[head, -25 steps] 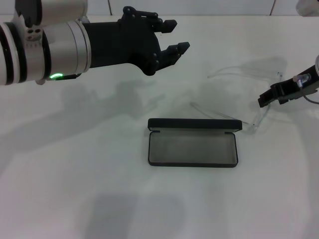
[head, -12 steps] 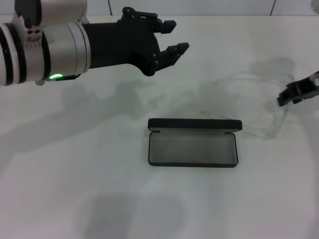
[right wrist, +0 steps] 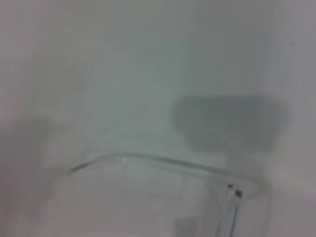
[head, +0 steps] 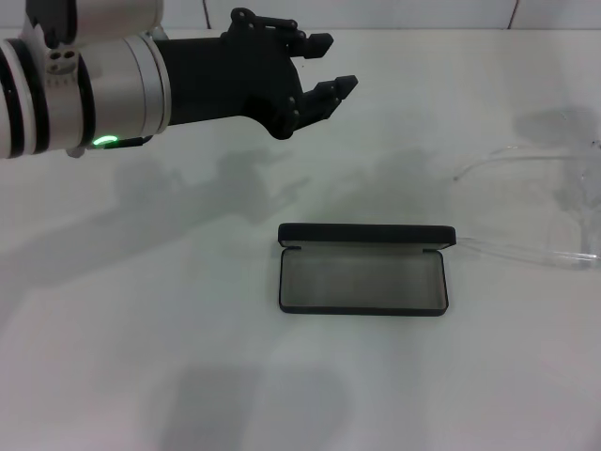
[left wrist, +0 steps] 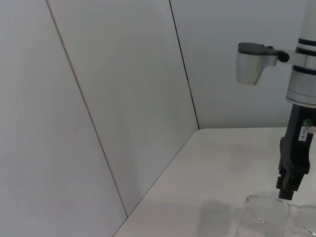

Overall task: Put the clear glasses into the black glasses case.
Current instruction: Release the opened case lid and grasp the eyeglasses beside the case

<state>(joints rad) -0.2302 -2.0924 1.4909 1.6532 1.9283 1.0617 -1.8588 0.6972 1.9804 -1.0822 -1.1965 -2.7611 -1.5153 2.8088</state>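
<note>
Black glasses case (head: 363,270) open mid-desk, clear glasses (head: 540,202) at three o'clock, left gripper (head: 324,68) parted, empty at eleven, right gripper (left wrist: 292,178) only in left wrist view, grip cannot tell.

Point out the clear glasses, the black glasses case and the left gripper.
clear glasses (head: 526,250), head view, on the nearer arm.
black glasses case (head: 362,280), head view, on the grey lining.
left gripper (head: 325,64), head view, between the fingertips.

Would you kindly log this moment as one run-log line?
clear glasses: right of case, outside | black glasses case: open, empty | left gripper: open, raised | right gripper: at glasses
</note>
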